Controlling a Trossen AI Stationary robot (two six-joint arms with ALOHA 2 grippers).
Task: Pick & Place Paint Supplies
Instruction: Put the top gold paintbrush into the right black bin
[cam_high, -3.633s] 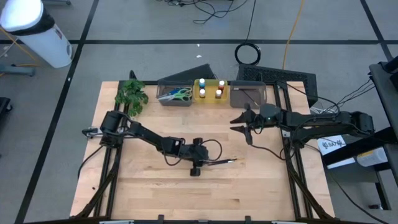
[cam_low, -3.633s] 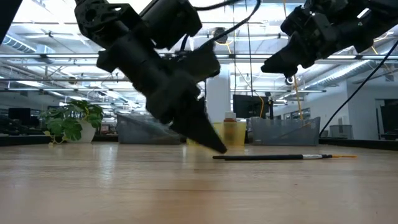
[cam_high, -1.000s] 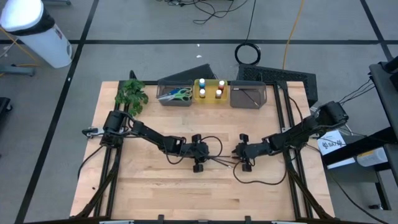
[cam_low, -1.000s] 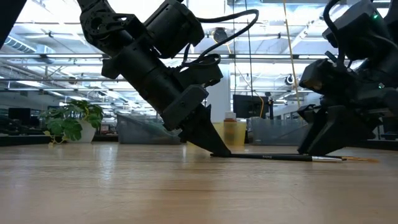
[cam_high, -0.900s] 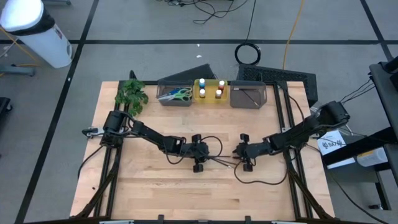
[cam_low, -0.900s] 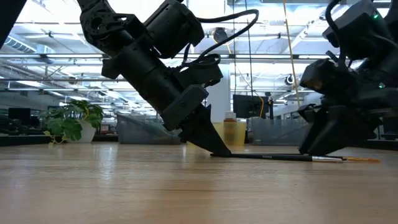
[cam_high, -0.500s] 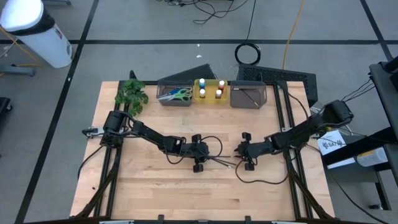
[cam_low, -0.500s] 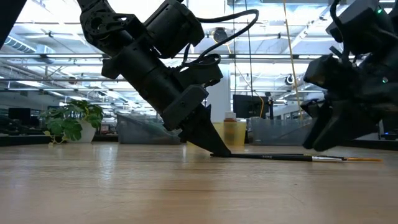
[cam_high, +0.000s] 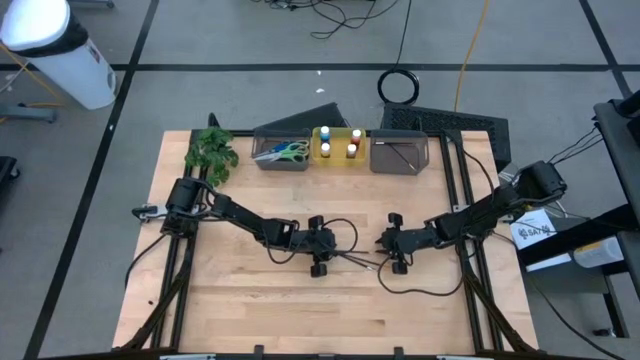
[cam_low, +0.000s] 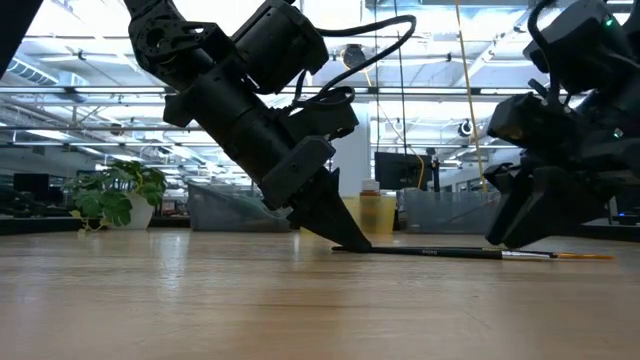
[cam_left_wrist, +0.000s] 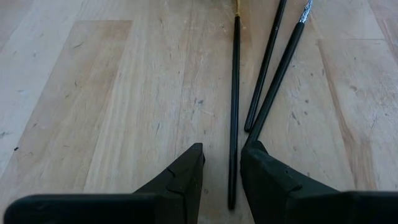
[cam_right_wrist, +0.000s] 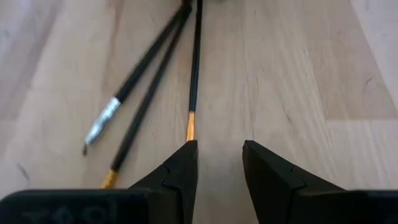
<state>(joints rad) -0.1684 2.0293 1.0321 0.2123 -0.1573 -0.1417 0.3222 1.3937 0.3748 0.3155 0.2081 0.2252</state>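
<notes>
From above, the plant (cam_high: 211, 152) sits at the tabletop's (cam_high: 230, 300) far left corner, with the scissors (cam_high: 285, 152) in a grey bin (cam_high: 281, 160), the paint bottles (cam_high: 339, 143) in the yellow bin (cam_high: 339, 158) and another grey bin (cam_high: 400, 153) along the far edge. The left gripper (cam_high: 336, 257) and right gripper (cam_high: 385, 247) face each other near the tabletop's middle. The wrist views resolve three brushes: the left gripper's parted fingers (cam_left_wrist: 180, 177) straddle one brush (cam_left_wrist: 235, 93) lying flat, ungrasped, two brushes (cam_left_wrist: 277, 68) beside it. The right gripper's fingers (cam_right_wrist: 180, 168) stand apart, empty, at that brush's orange end. The low view shows both fingertips down at the brush.
</notes>
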